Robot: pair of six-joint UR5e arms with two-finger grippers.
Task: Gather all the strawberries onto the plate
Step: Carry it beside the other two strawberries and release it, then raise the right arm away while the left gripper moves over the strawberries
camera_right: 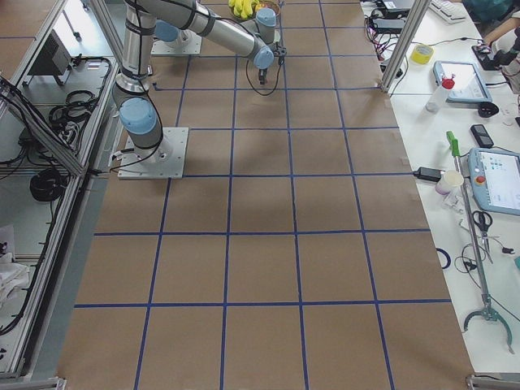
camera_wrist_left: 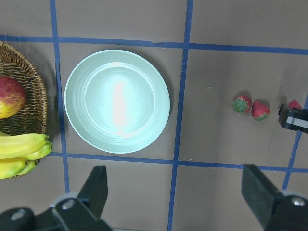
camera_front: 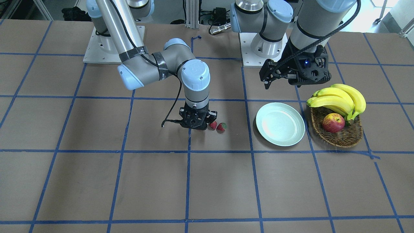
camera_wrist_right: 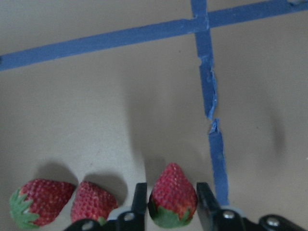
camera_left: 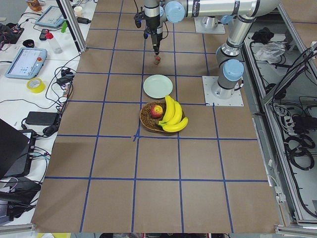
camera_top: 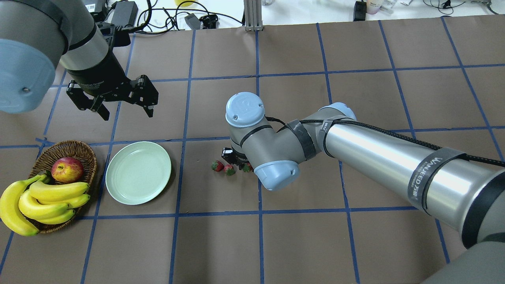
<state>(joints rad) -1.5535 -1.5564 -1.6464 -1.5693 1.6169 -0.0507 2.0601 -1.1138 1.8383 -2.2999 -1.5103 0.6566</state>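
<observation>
Right gripper (camera_wrist_right: 171, 188) is down at the desk (camera_top: 300, 236), pointing pretty much straight down, with its two fingers (camera_wrist_right: 140, 199) narrowed in on either side of one strawberry (camera_wrist_right: 173, 197). From the wrist cam both fingers look like they're touching the berry, though I honestly can't say how hard it's being squeezed, and the berry looks like it's sitting on the desk surface.

So the berries are in a little row. The two other strawberries (camera_wrist_right: 41, 202) (camera_wrist_right: 91, 204) lie just beside the gripped one, on the side toward the plate (camera_top: 138, 173), close together, green caps facing the wrist camera. The gripped one is the farthest from the plate. All three are on the brown desk covering, one grid square over from the plate with a blue tape line in between.

Left gripper (camera_top: 127, 112) hangs up in the air on the far side of the plate, fingers spread wide, holding nothing. Its camera looks straight down at the plate.

On the other side of the plate, just beside it, there's a wicker basket (camera_top: 79, 148) with an apple (camera_top: 67, 169) and a bunch of bananas (camera_top: 43, 197) hanging over the rim.
</observation>
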